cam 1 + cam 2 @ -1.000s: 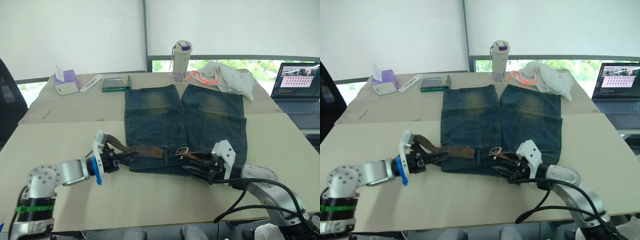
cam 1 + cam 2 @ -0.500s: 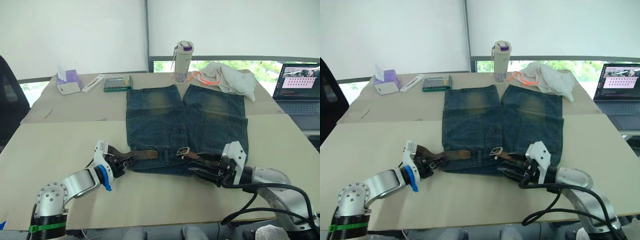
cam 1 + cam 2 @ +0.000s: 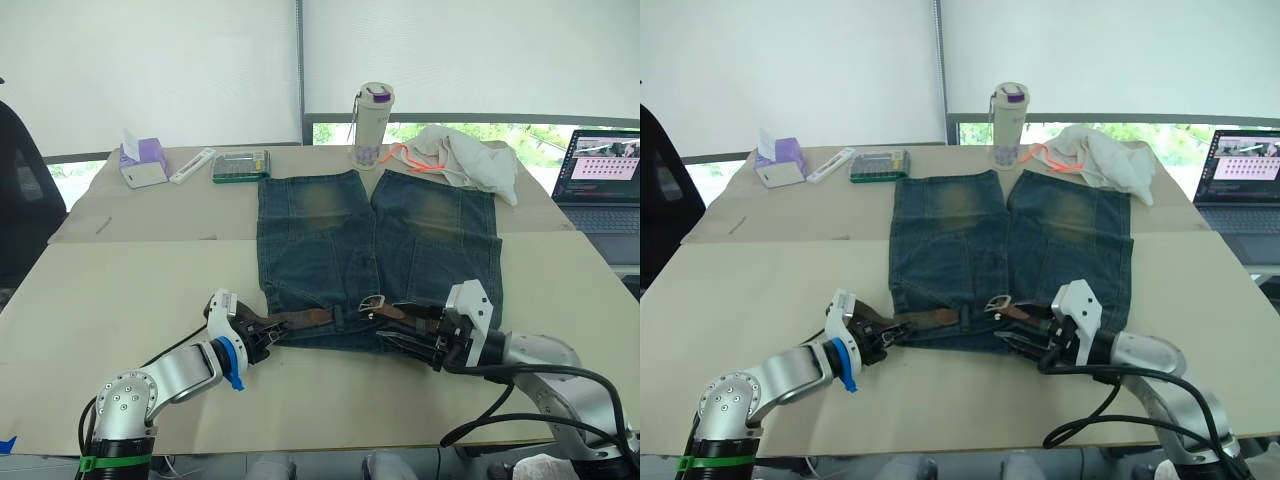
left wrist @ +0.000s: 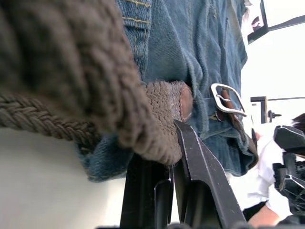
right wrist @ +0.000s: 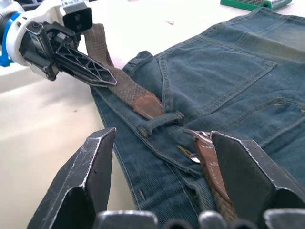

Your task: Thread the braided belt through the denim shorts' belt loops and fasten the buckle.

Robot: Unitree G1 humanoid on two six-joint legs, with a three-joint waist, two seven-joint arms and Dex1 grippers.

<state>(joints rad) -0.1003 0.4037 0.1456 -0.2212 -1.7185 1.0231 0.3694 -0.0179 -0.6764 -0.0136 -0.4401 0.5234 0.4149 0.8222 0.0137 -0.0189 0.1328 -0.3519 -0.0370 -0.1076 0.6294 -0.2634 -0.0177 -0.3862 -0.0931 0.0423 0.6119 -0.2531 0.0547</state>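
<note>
L gripper (image 3: pixel 262 335) is clamping the braided belt (image 5: pixel 121 86) at the near-left waistband of the denim shorts (image 3: pixel 380 240) mid-table. R gripper (image 3: pixel 405 338) is sitting w/ jaws spread wide, near the buckle (image 3: pixel 371 303).

- Left arm: silver-grey metal segments, a round shoulder joint with screws, a green band below it
- Left black two-fingered gripper (image 3: pixel 262 334) sits behind a bright blue wrist collar and a white camera block
- Right black two-fingered gripper (image 3: pixel 400 333) has a white angular housing
- Right arm: grey curved shell trailing thick black cables
</note>
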